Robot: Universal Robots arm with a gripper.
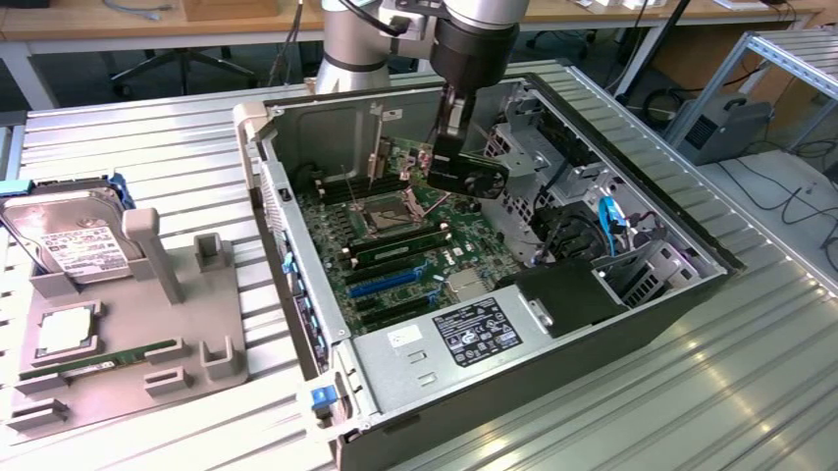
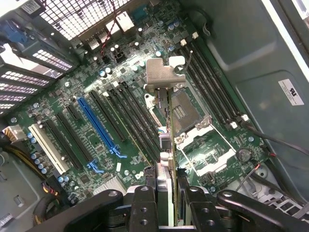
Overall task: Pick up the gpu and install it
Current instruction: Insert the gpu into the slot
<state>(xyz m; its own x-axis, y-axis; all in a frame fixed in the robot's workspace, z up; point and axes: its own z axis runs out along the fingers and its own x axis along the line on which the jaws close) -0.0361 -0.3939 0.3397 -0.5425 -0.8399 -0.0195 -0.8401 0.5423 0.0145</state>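
Ribbed metal table [image 1: 157,137] carries an open computer case [image 1: 282,211] lying on its side, with desks and cables in the background. The gpu [image 1: 468,175] hangs inside the case, above the motherboard [image 1: 392,250] toward the case's far end and just beside the empty processor socket [image 1: 392,208]. It looks clear of the board and, as I judge it, is not seated in any slot.

In the wrist view the gpu [image 2: 167,140] is seen edge-on. Its long axis runs away from the camera toward the perforated rear wall of the case, with the silver bracket [image 2: 161,75] at the far end. That edge lies between the bank of black slots [image 2: 130,121] and the socket, near the slots' line but not plainly parallel to them. The blue slot [image 2: 99,128] lies well off to one side.

The gripper [image 2: 166,175] sits straight above the card. Its two black fingers [image 2: 145,193] are closed on the upper edge from either face, so the card hangs directly beneath the tool.

On the table toward the exterior view's left edge, a grey fixture [image 1: 196,324] carries a hard drive [image 1: 73,245] and a green memory stick [image 1: 98,361].
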